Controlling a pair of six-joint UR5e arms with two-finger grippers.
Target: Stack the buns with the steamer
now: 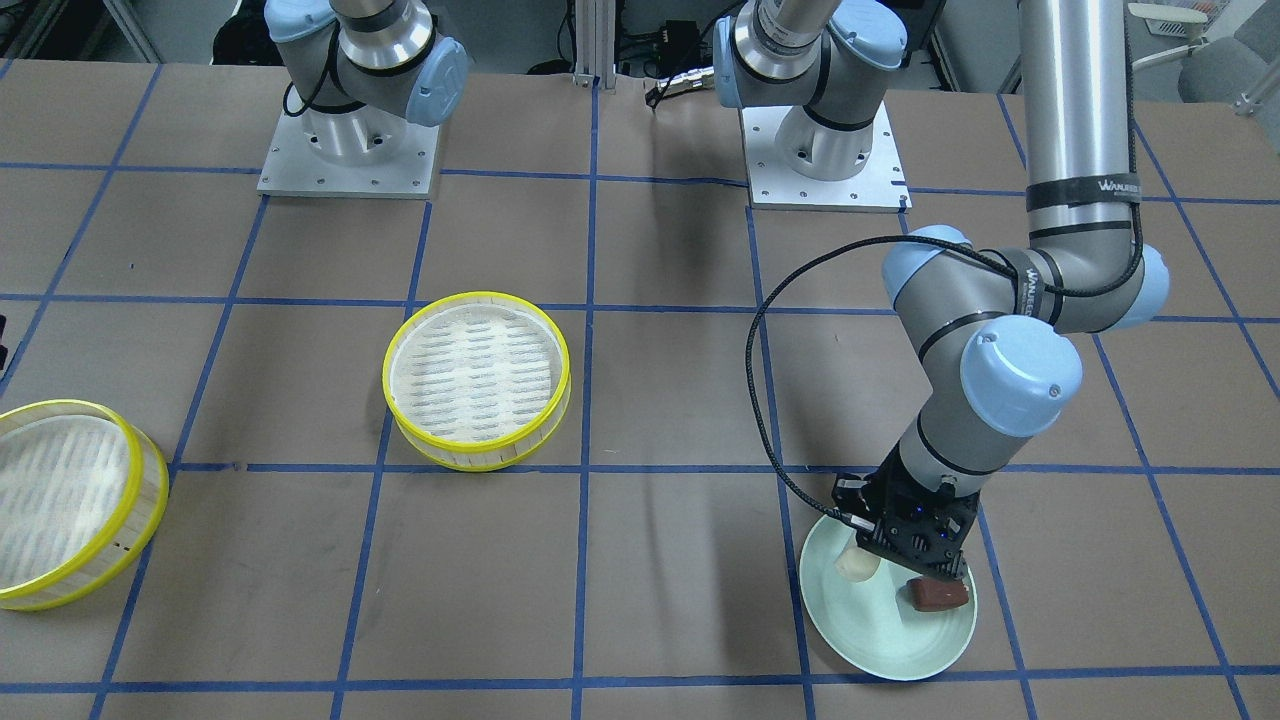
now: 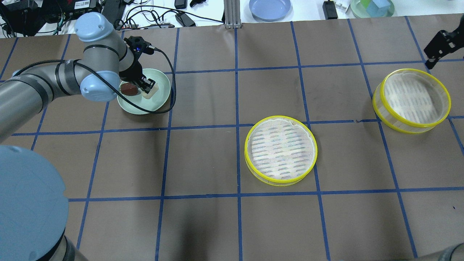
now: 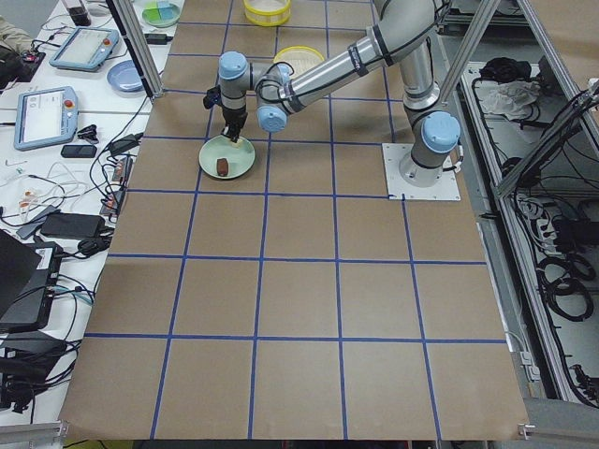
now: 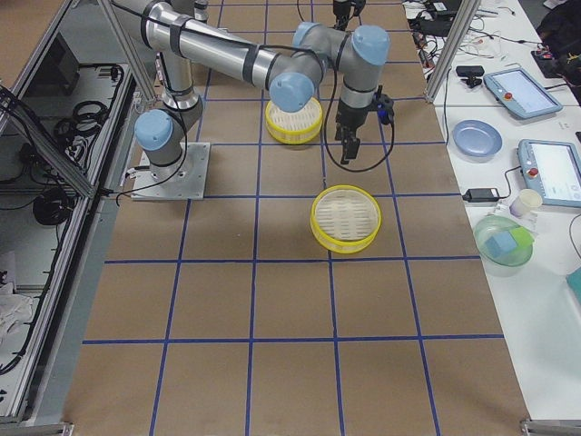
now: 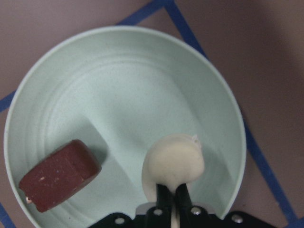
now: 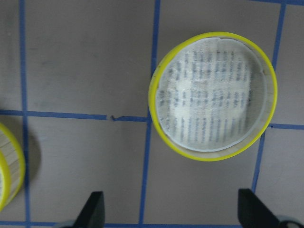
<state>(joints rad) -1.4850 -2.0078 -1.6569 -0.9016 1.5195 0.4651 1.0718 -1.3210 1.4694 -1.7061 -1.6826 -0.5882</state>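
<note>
The left end effector (image 2: 147, 86) was a little above the pale green plate (image 2: 159, 102), its jaws drawn almost together and pinching the cream-white bun (image 5: 174, 162) at its edge. The reddish-brown block (image 5: 59, 175) lay on the plate's floor near the rim, beside the bun but not touching it. On the desk (image 2: 203, 163), well apart from the plate toward the robot's right, stood the nearer steamer tray (image 2: 281, 150), upright with its slatted base showing. The second steamer tray (image 2: 413, 99) stood farther from the plate on that same side. The right end effector (image 6: 173, 213) hung above the desk far from the plate, jaws spread wide, gripping nothing
</note>
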